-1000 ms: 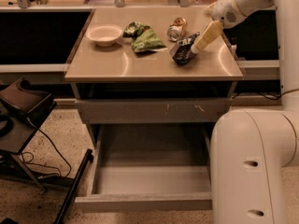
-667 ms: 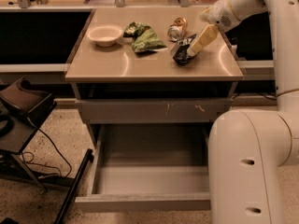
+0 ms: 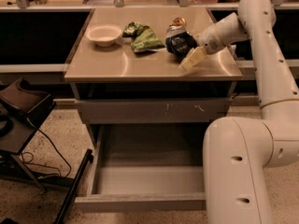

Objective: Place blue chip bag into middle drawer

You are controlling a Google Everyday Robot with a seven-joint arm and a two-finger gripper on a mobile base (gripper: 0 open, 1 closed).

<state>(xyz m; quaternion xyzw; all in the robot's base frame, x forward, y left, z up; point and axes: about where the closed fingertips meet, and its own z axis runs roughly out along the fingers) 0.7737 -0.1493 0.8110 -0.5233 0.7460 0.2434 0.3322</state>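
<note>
Since a second ago the gripper [image 3: 192,59] has come down almost to the table top, over the right part of the table [image 3: 107,66]. The blue chip bag [image 3: 180,41] has shifted back toward the gold can [image 3: 177,22]. The bag now overlaps the lower part of the can.

The gripper's pale end slants down toward 7 o'clock from the white wrist, over the right front part of the table. The blue chip bag sits at about 10 o'clock from the gripper, right against its upper side and just left of the wrist. Whether the gripper is clamped on the bag or only resting against it cannot be told, nor whether the bag is lifted clear of the table.

At 9 o'clock from the bag lies a green crinkled bag [image 3: 142,37], and beyond that, farther left, a pale bowl [image 3: 103,34]. The white arm [image 3: 273,73] comes in from the right edge and arches over the table's right corner.

Below the table, at 6 o'clock, a closed drawer front [image 3: 154,111] shows pale scratch marks. Under it the middle drawer [image 3: 140,202] is pulled fully out toward the viewer, its grey inside exposed, well apart from the bag.
</note>
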